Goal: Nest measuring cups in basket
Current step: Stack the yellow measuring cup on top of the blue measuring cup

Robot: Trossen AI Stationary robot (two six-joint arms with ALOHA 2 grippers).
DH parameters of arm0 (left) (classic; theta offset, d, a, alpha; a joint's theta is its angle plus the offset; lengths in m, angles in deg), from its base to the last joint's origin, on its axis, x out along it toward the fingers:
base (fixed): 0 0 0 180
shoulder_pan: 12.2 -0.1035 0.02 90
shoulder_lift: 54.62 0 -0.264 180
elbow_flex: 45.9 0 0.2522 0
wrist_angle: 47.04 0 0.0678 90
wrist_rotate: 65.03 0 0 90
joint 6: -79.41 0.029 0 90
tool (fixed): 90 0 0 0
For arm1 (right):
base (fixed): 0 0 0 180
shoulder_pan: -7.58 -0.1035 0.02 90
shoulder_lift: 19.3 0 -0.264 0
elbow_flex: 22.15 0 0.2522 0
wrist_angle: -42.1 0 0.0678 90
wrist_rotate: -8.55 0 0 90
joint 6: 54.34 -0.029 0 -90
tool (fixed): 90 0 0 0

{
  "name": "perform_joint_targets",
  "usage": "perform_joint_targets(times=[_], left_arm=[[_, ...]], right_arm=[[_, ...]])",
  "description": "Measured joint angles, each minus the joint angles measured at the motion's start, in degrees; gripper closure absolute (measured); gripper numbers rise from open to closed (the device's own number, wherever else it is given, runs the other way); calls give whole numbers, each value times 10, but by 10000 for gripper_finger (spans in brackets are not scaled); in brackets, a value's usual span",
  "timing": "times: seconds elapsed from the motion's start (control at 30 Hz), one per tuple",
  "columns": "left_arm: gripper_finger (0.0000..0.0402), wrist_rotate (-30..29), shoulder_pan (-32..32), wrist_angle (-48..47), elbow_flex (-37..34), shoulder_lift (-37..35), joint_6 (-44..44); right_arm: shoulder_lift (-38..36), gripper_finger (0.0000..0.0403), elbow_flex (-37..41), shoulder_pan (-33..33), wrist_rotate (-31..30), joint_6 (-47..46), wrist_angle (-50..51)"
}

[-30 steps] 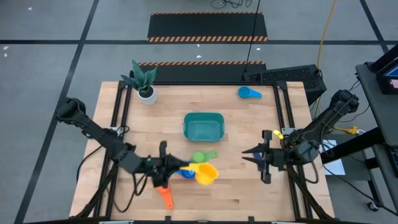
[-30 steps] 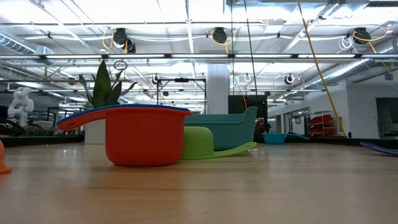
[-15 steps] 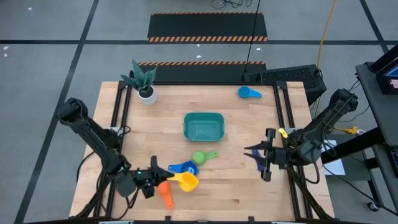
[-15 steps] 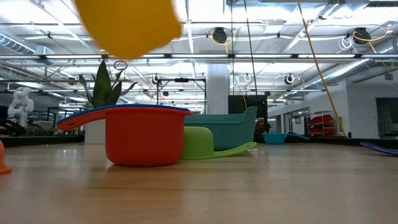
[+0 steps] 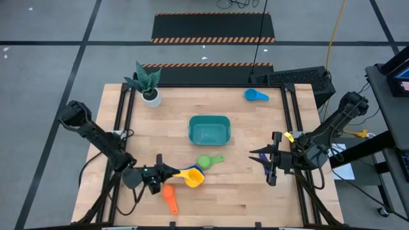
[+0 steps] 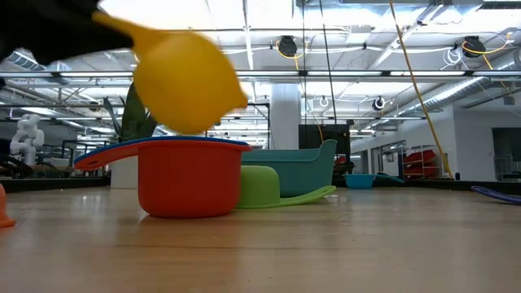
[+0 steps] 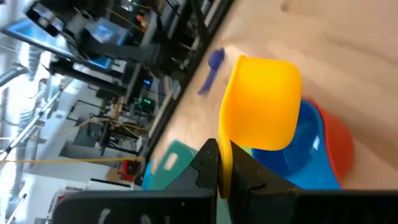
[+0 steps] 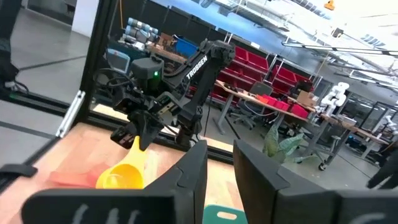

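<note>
While airborne: yellow cup (image 5: 193, 178), near-edge.

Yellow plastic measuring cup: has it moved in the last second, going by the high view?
Yes. The yellow plastic measuring cup, held by the left gripper, has shifted left, away from the green cup, and now hangs over the blue and red cups.

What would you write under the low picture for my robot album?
A yellow cup held up by its handle above the dark blue cup sitting in the red cup, green cup and basket behind.
</note>
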Motion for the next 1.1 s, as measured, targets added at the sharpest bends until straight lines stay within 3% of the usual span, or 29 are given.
perform_joint_targets(times=[0.27,0.43,0.6,0.87,1.0,1.1], left_arm=[[394,11,-25,1,-14,0,-2],[381,72,-36,-24,-14,0,-20],[344,69,-37,-39,-14,0,-55],[250,51,-37,-38,-14,0,-85],[215,-4,-36,-62,-14,0,-199],[205,-8,-36,-103,-14,0,-246]], right_arm=[[0,330,13,19,1,-1,0],[0,330,13,22,1,-2,0],[0,330,13,22,1,-2,0],[0,330,13,22,1,-2,0],[0,330,13,22,1,-2,0],[0,330,13,22,1,-2,0]])
